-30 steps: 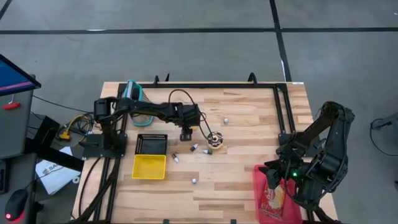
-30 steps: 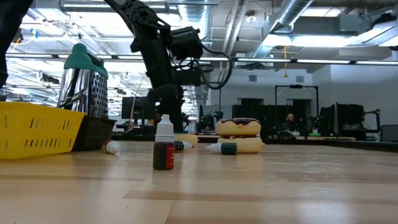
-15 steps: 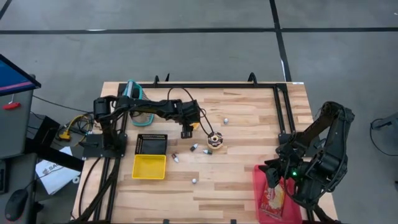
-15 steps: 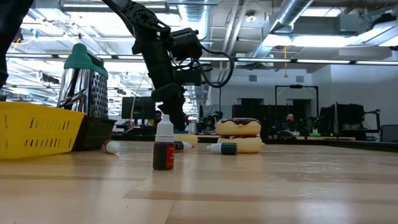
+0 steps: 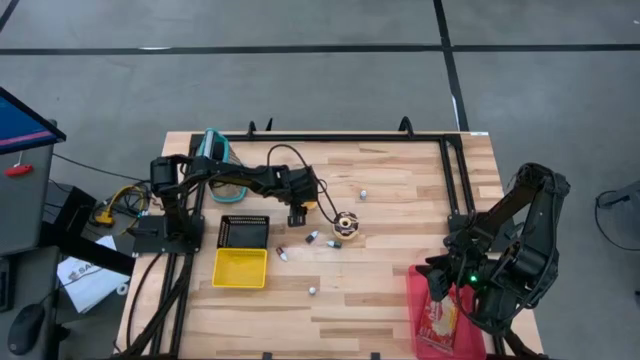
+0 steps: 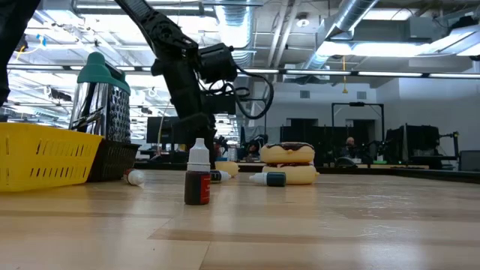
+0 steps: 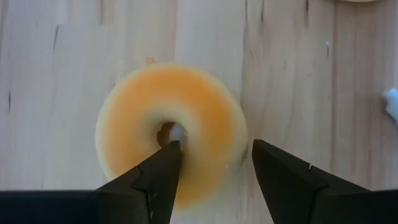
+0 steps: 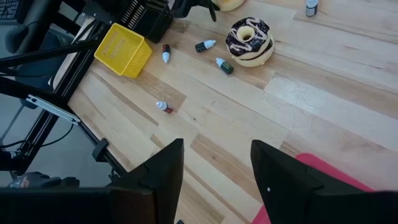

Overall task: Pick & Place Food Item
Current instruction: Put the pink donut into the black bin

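The left tool [image 7: 214,165] has shifted back over the plain donut [image 7: 171,134], fingers wide astride one side; closing off-centre could pinch and flip it.

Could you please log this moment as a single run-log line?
left hand: open, over plain donut | right hand: open, waiting above red bag | yellow basket: no food inside
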Robot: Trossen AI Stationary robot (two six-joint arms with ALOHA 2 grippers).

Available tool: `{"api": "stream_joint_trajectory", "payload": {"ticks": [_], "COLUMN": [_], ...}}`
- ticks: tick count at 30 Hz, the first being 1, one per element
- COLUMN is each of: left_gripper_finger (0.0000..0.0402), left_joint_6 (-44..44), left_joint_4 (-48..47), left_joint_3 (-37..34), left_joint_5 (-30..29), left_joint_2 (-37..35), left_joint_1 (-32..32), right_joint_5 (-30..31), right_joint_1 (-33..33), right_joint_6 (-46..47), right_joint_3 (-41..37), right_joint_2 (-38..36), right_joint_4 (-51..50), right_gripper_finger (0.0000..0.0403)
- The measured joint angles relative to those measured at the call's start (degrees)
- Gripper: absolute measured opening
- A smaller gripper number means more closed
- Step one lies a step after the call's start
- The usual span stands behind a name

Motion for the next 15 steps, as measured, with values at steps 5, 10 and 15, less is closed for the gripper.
{"api": "stream_joint_trajectory", "payload": {"ticks": [5,10,15], "left_gripper_finger": [0.0196,0.0187,0.0154], "left_joint_6": [-0.2,-1.0,-5.2], "left_joint_4": [1.9,3.3,4.3], "left_joint_3": [-0.4,-0.4,-0.5], "left_joint_5": [0.0,0.2,2.6], "left_joint_2": [0.3,1.3,1.2], "left_joint_1": [0.0,0.0,0.5], "right_joint_5": [0.0,0.0,-0.1], "right_joint_1": [0.0,0.0,0.0], "right_joint_6": [0.0,0.0,0.0], "right_joint_3": [0.0,0.0,0.0], "right_joint_2": [0.0,0.0,0.0], "right_joint_4": [-0.2,-0.2,0.0], "right_gripper_finger": [0.0179,0.0179,0.0179]}}
